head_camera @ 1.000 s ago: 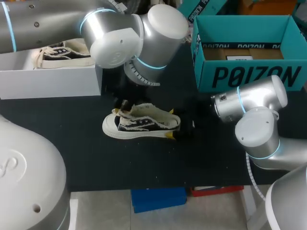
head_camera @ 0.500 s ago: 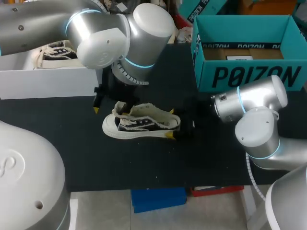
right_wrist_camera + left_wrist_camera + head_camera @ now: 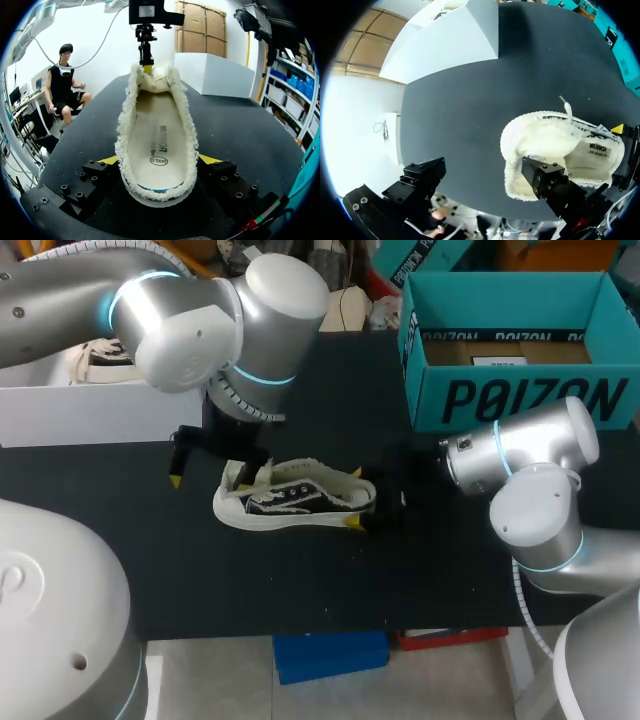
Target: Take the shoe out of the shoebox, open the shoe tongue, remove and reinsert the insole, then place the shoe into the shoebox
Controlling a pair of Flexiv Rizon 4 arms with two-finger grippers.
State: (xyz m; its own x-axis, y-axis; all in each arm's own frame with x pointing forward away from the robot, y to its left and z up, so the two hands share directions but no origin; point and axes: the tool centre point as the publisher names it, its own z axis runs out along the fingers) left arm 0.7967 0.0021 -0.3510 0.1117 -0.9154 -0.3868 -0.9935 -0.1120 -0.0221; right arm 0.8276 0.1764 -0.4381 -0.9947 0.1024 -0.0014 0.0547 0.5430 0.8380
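A black-and-cream low shoe [image 3: 293,499] stands on its sole on the black table, its fleecy opening facing up. My right gripper [image 3: 366,517] is shut on the shoe's heel; in the right wrist view its yellow fingertips [image 3: 111,160] press both sides of the shoe [image 3: 157,145], and the cream insole [image 3: 159,131] lies flat inside. My left gripper [image 3: 210,470] hangs open at the toe end, one finger [image 3: 544,176] over the shoe's toe [image 3: 540,145] and the other clear of it. Nothing is held between its fingers.
A white shoebox [image 3: 105,410] with a second shoe [image 3: 112,348] in it stands at the back left, close behind my left arm. An open teal shoebox [image 3: 520,395] stands at the back right. Bare black tabletop [image 3: 300,580] lies in front of the shoe.
My left gripper has opened wide, let go of the shoe's front part and shifted left. The right gripper and the shoe have stayed put.
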